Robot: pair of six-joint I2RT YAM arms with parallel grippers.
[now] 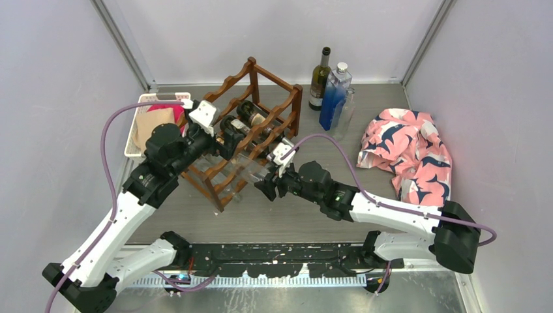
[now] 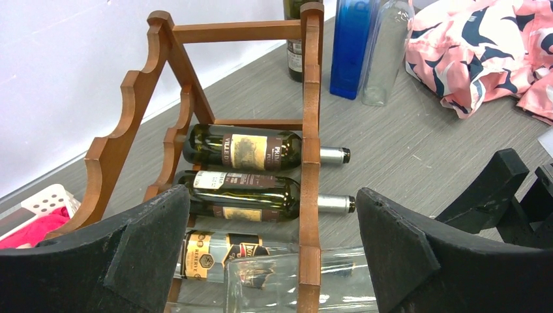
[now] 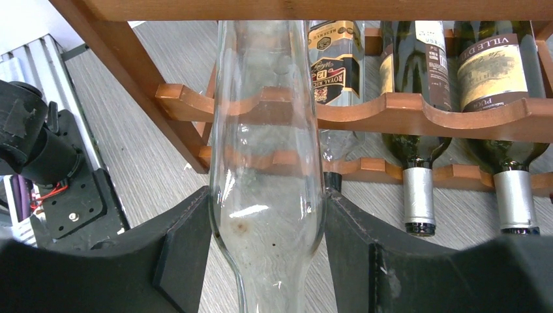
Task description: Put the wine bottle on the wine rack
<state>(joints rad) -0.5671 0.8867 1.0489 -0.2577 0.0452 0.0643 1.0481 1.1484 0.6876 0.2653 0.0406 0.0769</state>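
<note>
- Gripping a clear glass wine bottle (image 3: 266,195), the right gripper (image 3: 267,225) has both black fingers (image 3: 186,254) pressed against the glass where the body narrows toward the neck.
- That bottle lies on its side, body pushed into the wine rack (image 3: 404,111) at its near end. It passes over a scallop of the front rail and under a higher rail.
- Whether the glass bears on the rail or hangs just above it cannot be told.
- Inside the rack, just beside the held bottle, lies another clear bottle (image 3: 336,59) with a dark and gold label.
- Further along the rack lie two dark green bottles (image 3: 417,130), their silver-capped necks sticking out past the front rail.
- The left gripper (image 2: 270,202) hovers at the rack's left side with its jaws spread wide and nothing between them. Its fingers (image 2: 130,254) frame one of the rack's scalloped rails in the left wrist view.
- Behind the rack, by the back wall, stand a dark wine bottle (image 1: 319,78), a blue bottle (image 1: 334,98) and a clear one (image 1: 347,112) close together.
- Left of the rack sits a white basket (image 1: 135,127) holding something pink and brown.
- Well to the right of the rack lies a crumpled pink patterned cloth (image 1: 407,153) on the grey table (image 1: 287,218).
</note>
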